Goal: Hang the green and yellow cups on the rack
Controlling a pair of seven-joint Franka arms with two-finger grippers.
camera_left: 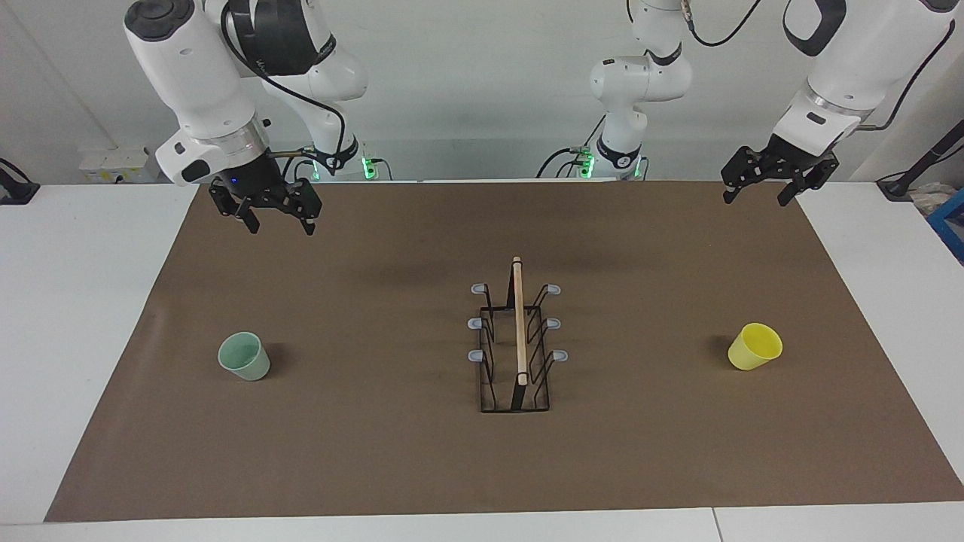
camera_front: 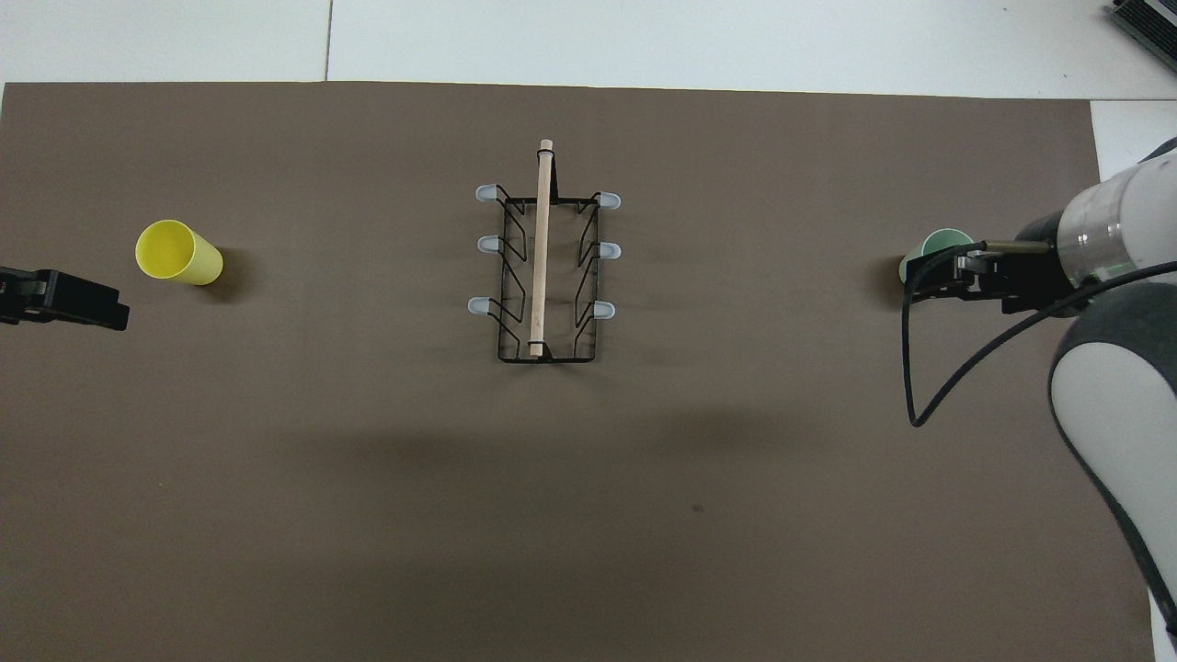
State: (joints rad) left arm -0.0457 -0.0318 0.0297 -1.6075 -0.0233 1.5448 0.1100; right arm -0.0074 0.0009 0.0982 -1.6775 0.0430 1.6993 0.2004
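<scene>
The pale green cup (camera_left: 244,356) stands mouth up on the brown mat toward the right arm's end. In the overhead view the green cup (camera_front: 942,242) is partly covered by my right gripper (camera_front: 929,276). The facing view shows the right gripper (camera_left: 280,226) open, empty, high in the air and well clear of the cup. The yellow cup (camera_left: 755,346) (camera_front: 177,251) stands mouth up toward the left arm's end. My left gripper (camera_left: 757,197) (camera_front: 110,313) hangs open and empty over the mat's edge. The black wire rack (camera_left: 520,324) (camera_front: 542,257) stands mid-mat, all pegs bare.
The brown mat (camera_left: 376,452) (camera_front: 588,506) covers most of the white table (camera_left: 75,301). A black cable (camera_front: 919,405) loops off the right arm. A blue object (camera_left: 950,218) sits at the table's edge past the left arm.
</scene>
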